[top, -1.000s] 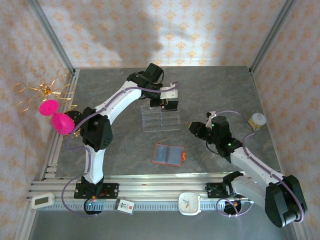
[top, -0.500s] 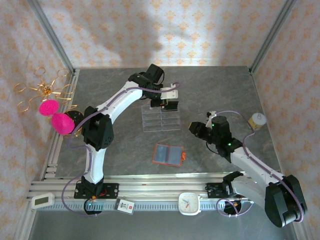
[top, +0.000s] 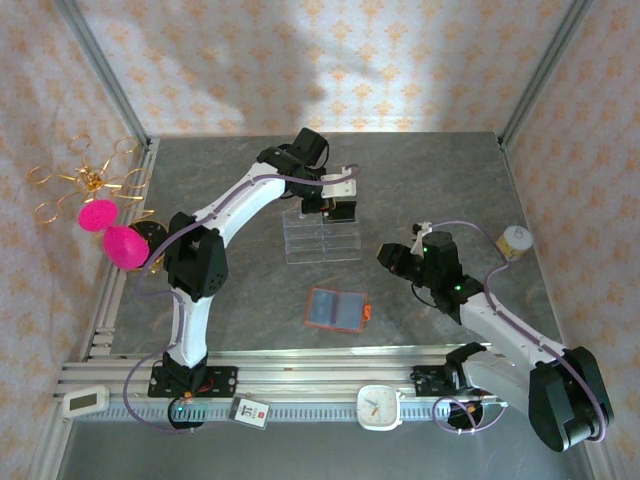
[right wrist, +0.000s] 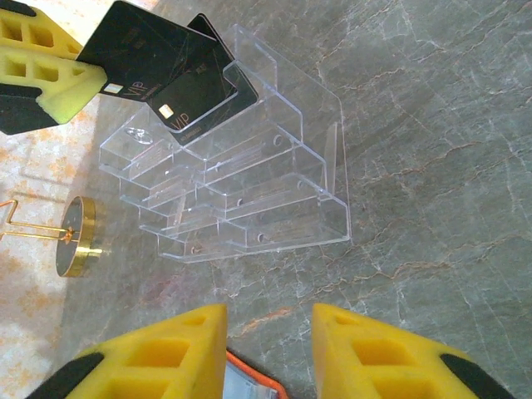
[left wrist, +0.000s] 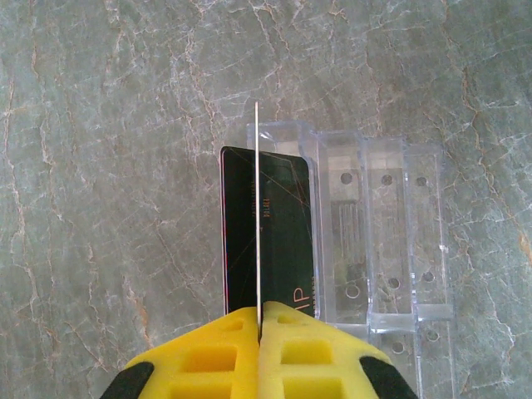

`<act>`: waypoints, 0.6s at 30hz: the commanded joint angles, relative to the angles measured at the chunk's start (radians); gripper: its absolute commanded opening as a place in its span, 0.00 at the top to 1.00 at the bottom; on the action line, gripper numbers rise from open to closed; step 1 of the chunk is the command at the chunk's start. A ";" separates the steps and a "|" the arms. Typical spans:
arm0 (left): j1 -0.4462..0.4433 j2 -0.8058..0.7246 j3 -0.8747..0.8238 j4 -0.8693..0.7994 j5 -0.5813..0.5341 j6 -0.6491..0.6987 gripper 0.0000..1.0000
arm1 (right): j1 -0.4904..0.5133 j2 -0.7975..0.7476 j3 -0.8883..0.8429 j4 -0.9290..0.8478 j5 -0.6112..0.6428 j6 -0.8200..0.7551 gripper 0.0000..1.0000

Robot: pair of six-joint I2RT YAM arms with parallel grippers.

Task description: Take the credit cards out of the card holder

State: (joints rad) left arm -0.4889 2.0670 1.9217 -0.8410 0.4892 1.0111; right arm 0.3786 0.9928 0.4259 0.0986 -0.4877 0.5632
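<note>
Grey marble table (top: 450, 170), patterned wallpaper on the walls. Clear tray (top: 322, 242) sits mid-table, and the orange wallet (top: 337, 310) lies open and flat nearer the arm bases, grey-blue lining up. Can't tell at this size whether any slot is occupied.

Left gripper (left wrist: 259, 314) has its fingers closed tight on the held card (right wrist: 137, 46), pinched by one short end. The card is dark, and from the left wrist it shows edge-on as a thin pale line. It hangs over the tray's end compartment. Its plane runs parallel to the tray's dividers, and its long axis points straight out from the fingertips along the compartment. A second black card (left wrist: 283, 241) already rests in that same end compartment, directly under the held one. Whether the two touch, can't tell.

Right gripper (right wrist: 268, 320) is partly open with nothing between the fingers. It hovers beside the tray on the wallet side, and an orange wallet corner shows just below it.

Judgement: both cards look to be out of the wallet and the step in hand is dropping the held card. The left arm is the one over the tray, and the target slot is straight below the card, so lowering and letting go should do it. Risk: it lands on the black card and tips out over the low tray wall.
</note>
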 commanded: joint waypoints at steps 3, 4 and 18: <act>-0.005 0.011 -0.005 0.009 -0.007 -0.032 1.00 | -0.004 -0.005 0.025 0.030 -0.003 -0.008 0.70; -0.005 0.010 -0.008 0.016 -0.012 -0.039 0.95 | -0.005 -0.006 0.026 0.029 -0.002 -0.009 0.70; -0.009 -0.082 0.007 0.147 0.010 -0.210 0.81 | -0.003 -0.004 0.031 0.030 -0.049 -0.036 0.60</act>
State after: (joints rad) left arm -0.4908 2.0613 1.9141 -0.7509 0.4664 0.8719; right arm 0.3786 0.9928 0.4259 0.0986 -0.5041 0.5560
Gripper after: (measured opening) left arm 0.194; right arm 0.393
